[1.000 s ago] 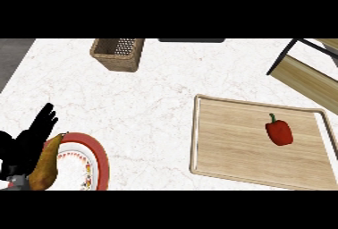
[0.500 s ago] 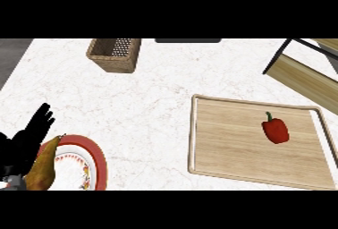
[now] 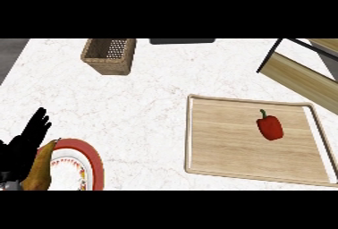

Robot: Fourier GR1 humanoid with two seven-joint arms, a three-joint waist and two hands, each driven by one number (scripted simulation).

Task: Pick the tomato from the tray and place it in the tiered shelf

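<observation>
White marble counter [image 3: 152,98] is filling pretty much the whole view, with a darker grey strip showing past its upper left corner.

Down at the lower left edge, the robot's left hand [image 3: 25,145] is resting with its fingers pointing up and fairly straight. So it's open and not gripping anything. Right next to it, a brownish-yellow fruit [image 3: 40,167] that's looking like a pear is lying along the left side of a red-rimmed plate [image 3: 92,156]. In this view the fruit is overlapping the hand a bit, so it's hard to say if they're actually touching.

Further up, a wicker basket [image 3: 109,56] is sitting near the counter's far edge, well apart from the plate. A flat dark object [image 3: 181,40] is poking in at the top middle, too cut off to identify.

Over on the right, a wooden tray [image 3: 224,143] is lying flat on the counter. The task's item is sitting on it, toward the upper right part. Honestly it's looking more like a red pepper [image 3: 269,127] than a tomato, with a green stem pointing up the view. It's lying alone on the bare wood, well apart from the hand.

At the upper right corner, the tiered shelf [image 3: 300,78] is showing as angled wooden boards in a black frame, just beyond the tray's far corner.
</observation>
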